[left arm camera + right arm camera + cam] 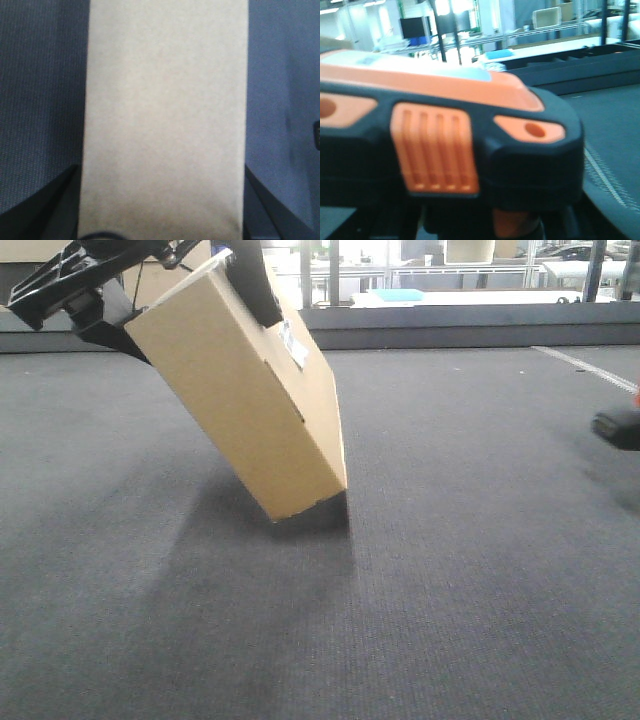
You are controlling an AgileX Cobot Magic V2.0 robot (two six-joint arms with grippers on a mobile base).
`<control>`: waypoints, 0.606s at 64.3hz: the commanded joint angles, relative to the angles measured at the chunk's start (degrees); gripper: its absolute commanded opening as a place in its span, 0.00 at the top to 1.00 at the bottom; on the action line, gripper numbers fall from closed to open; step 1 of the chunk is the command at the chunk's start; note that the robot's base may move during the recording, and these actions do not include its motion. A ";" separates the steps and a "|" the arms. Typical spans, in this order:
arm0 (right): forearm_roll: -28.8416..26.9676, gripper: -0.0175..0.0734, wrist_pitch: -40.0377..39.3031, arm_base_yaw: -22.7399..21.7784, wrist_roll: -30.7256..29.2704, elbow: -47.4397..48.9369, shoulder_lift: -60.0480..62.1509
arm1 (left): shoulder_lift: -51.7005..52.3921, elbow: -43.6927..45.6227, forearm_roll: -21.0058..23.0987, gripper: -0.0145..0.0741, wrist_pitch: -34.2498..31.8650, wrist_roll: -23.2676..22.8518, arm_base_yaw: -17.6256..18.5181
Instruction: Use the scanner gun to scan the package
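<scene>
The package (240, 400), a flat tan cardboard box, hangs tilted with its lower corner at the grey carpet (450, 590). A small white label (293, 345) shows on its upper face. My left gripper (185, 305) is shut on the box's top end, with black fingers (255, 280) on either side. In the left wrist view the package (165, 115) fills the middle and dark fingers (50, 210) flank it. The scanner gun (470, 145), black with orange parts, fills the right wrist view, and my right gripper (480, 225) is shut on it, mostly hidden beneath. The gun's black body (615, 428) shows at the front view's right edge.
A low dark ledge (450, 325) borders the carpet at the back, with shelving and a light blue item (400, 295) behind it. A white line (585, 365) crosses the carpet at the far right. Open carpet lies between the package and the scanner.
</scene>
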State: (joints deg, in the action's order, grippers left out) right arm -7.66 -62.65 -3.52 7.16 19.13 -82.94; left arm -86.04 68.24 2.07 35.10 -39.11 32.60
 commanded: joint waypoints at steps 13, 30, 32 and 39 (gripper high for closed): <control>9.62 0.99 -7.31 -6.51 6.50 -1.24 -3.69 | 0.13 0.05 0.15 0.96 -2.08 0.04 0.43; 9.53 0.99 -7.31 -6.51 5.00 -1.04 -7.36 | 0.13 0.05 -0.09 0.96 -2.05 0.04 0.43; 9.53 0.99 -7.31 -6.51 4.73 -1.04 -7.36 | 0.13 0.05 -0.09 0.96 -2.05 0.04 0.43; 9.53 0.99 -7.31 -6.51 4.73 -1.04 -7.36 | 0.13 0.05 -0.09 0.96 -2.05 0.04 0.43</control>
State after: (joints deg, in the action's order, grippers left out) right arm 1.71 -66.86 -9.68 12.48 17.87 -90.52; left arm -86.04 68.24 2.07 34.38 -39.11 32.60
